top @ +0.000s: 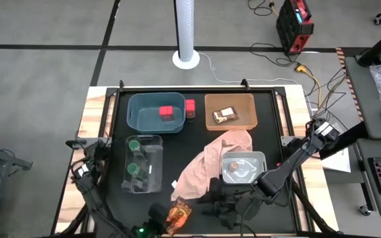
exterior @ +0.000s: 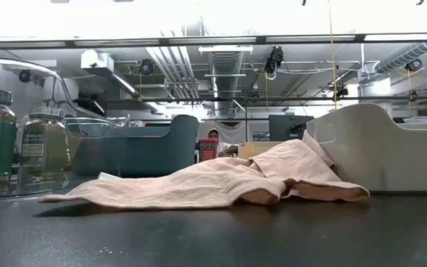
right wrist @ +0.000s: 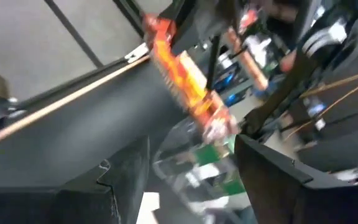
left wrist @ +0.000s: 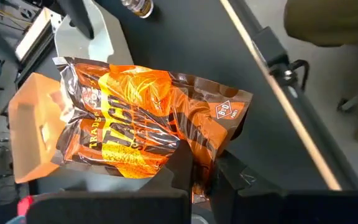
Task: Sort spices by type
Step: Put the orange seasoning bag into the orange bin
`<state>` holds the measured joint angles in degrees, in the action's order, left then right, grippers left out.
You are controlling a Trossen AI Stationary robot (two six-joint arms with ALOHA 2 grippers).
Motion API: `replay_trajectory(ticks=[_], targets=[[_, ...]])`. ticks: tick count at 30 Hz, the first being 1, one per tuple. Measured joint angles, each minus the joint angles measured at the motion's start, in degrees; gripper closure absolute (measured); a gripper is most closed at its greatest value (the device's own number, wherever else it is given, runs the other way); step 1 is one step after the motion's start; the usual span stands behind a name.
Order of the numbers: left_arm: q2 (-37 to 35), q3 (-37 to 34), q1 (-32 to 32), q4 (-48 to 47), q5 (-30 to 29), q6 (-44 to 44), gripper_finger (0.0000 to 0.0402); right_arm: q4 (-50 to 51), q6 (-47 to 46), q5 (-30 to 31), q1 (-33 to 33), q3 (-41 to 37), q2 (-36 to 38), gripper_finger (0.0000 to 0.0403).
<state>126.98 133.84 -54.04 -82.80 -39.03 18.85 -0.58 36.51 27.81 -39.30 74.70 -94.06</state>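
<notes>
Clamped in the left gripper [left wrist: 197, 177], an orange packet [left wrist: 142, 118] hangs at the table's near edge beside the pink cloth [top: 210, 165]. Right gripper [right wrist: 191, 180], fingers apart, hovers just beside it.

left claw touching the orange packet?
Touching. In the left wrist view the left claw has both fingers clamped on the edge of the orange packet, no gap between them.
</notes>
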Motion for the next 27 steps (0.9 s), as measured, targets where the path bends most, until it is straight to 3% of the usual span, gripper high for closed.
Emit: replay_trajectory(ticks=[10, 19, 23, 27], targets=[[0.0, 0.06, 1.91, 3.97, 0.33, -8.38, 0.0399, -2.4, 7.05, -6.33, 1.37, 0.01, -0.46, 0.0177], [-0.31, 0.2, 4.62, 7.64, 2.47, -15.38, 0.0397, -10.16, 17.71, -5.38, 1.6, -0.02, -4.89, 0.0184], [-0.33, 0.22, 4.7, 8.1, 2.97, -15.54, 0.0396, -12.22, 19.03, -5.31, 1.56, 0.0, -4.85, 0.0221], [-0.37, 0.26, 4.61, 8.85, 3.36, -15.3, 0.0389, -11.41, 19.61, -5.51, 1.42, -0.02, -4.85, 0.0311]])
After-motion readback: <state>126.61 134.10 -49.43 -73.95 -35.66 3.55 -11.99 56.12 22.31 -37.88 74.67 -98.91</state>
